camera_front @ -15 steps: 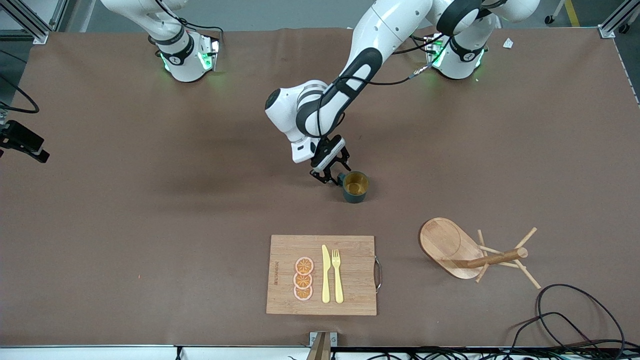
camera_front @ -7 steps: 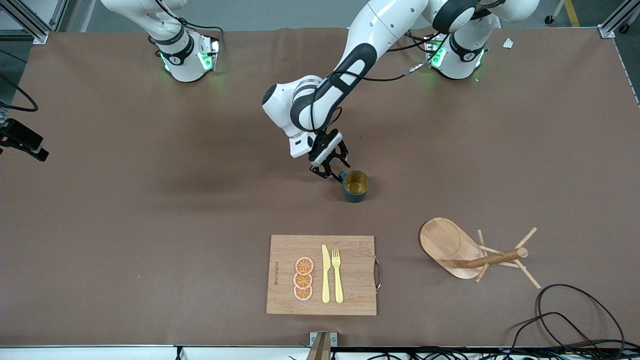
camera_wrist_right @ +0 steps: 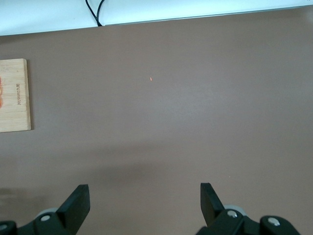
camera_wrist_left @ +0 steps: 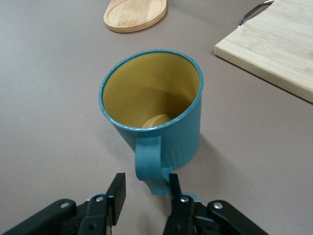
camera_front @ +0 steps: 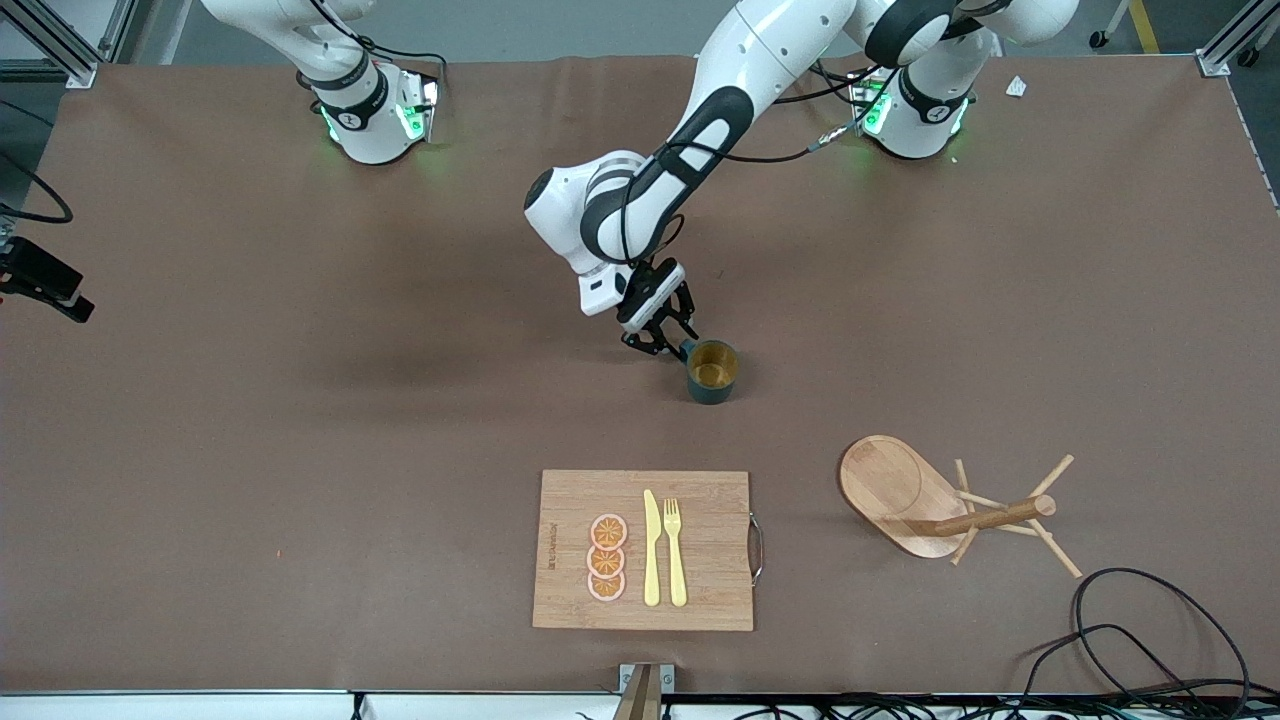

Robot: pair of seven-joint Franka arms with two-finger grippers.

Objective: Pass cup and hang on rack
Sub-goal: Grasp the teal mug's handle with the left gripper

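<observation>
The dark teal cup [camera_front: 712,372], mustard-yellow inside, stands upright on the brown table near its middle. The cup [camera_wrist_left: 156,98] turns its small handle [camera_wrist_left: 149,164] toward my left gripper [camera_front: 668,345]. That gripper [camera_wrist_left: 145,182] is down at table level and open, with the handle between its fingers. One finger [camera_wrist_left: 173,182] touches the handle and a gap shows at the other. The wooden rack [camera_front: 885,485] is nearer the front camera, toward the left arm's end. My right gripper [camera_wrist_right: 144,193] hangs open over bare table, holding nothing.
A rectangular wooden cutting board [camera_front: 645,550] with a yellow knife, a fork and orange slices lies near the front edge. Black cables [camera_front: 1150,640] coil at the front corner by the rack. The rack's base [camera_wrist_left: 134,14] and the board [camera_wrist_left: 279,44] show past the cup.
My left gripper's fingers have drawn closer together around the cup's handle, and the arm has shifted slightly. The cup has stayed in place. The right gripper has not moved.
</observation>
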